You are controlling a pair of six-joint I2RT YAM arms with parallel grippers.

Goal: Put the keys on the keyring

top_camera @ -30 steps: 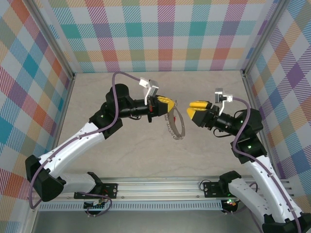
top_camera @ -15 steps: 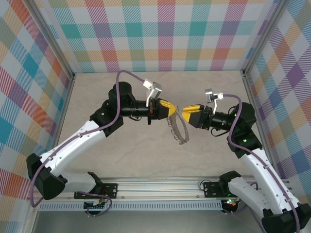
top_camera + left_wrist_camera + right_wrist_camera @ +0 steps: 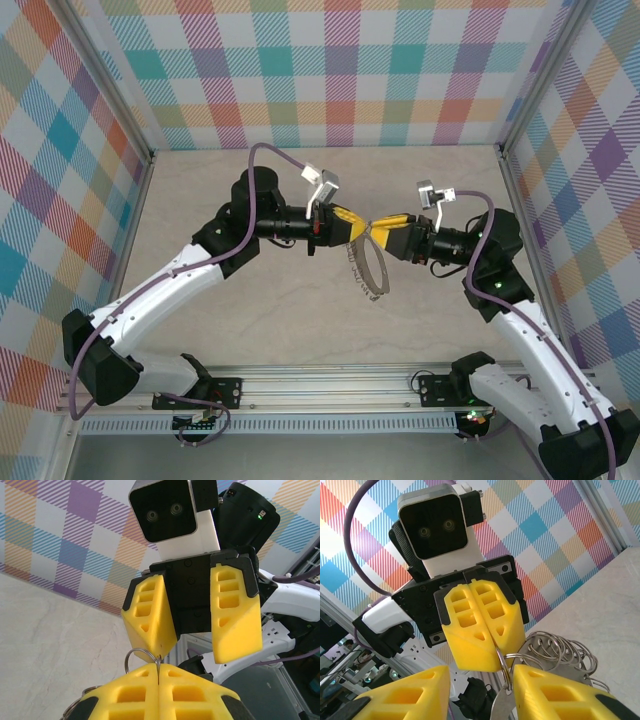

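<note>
Keyring dangles from the left gripper, whose fingers are pressed together on its small loop, held in the air over the middle of the table. The right gripper meets it tip to tip, jaws spread either side of that loop. I can't pick out the key for sure, so I'd say the threading is not yet done.

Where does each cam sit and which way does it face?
Top external: above, behind the bases, looking down at the table; both arms, keyring between.
Left wrist: faces the right fingers; left fingers, shut, at bottom.
Right wrist: faces the left fingers; right fingers, parted, at bottom.
Shared: wrist views show both finger pairs.
</note>
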